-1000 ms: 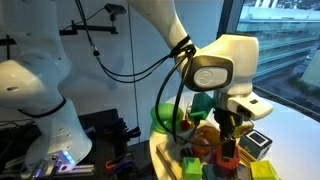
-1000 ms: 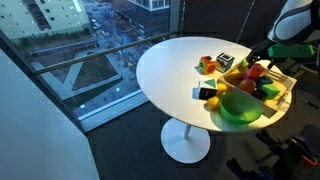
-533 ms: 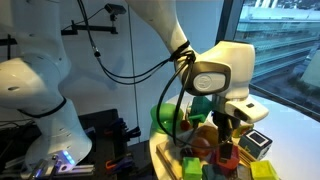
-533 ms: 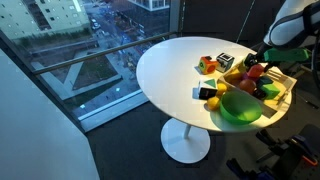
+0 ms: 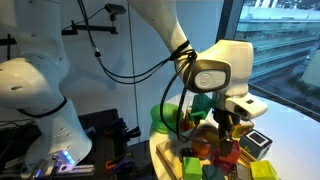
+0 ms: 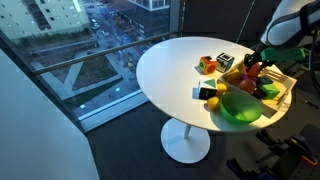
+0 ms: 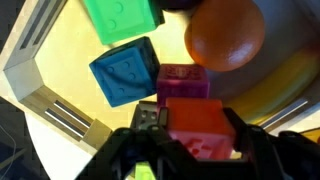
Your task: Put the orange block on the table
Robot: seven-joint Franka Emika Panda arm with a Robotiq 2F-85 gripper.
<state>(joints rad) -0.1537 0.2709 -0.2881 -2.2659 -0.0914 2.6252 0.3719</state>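
The wrist view looks down into the wooden tray, where my gripper is shut on the orange block. Its black fingers press against the block's two sides. The block stands among other toys, touching a magenta block just beyond it. In both exterior views the gripper reaches down into the tray at the edge of the round white table. There the orange block is small but can be picked out.
A blue block, a green block and an orange ball crowd the tray beyond the gripper. A green bowl sits beside the tray. A black-and-white cube and a red-orange cube sit on the tabletop.
The jaws have closed from wide open onto the orange block. The arm has barely shifted over the tray.
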